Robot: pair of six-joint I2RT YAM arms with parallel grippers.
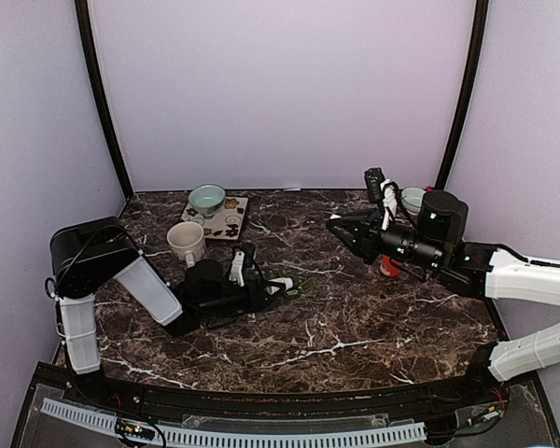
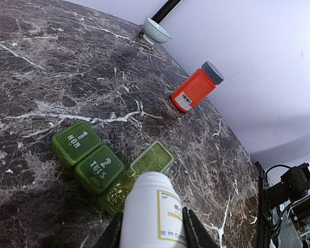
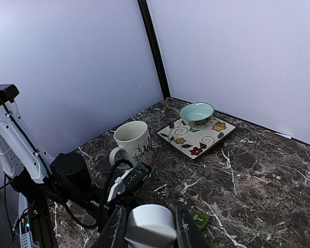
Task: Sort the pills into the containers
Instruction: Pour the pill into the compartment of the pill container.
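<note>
So the left gripper is clamped on the bottle, tipped over the organizer mid-table, looks like for pouring. The right gripper pinches the cap, kept out of the way.

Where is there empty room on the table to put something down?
The biggest bare patch is the front of the table, nearer than the pill box and orange bottle. Another lies at the back, between the flowered plate and the right hand. It is crowded on the left, where mug, left hand and white bottle huddle by the pill box.
</note>
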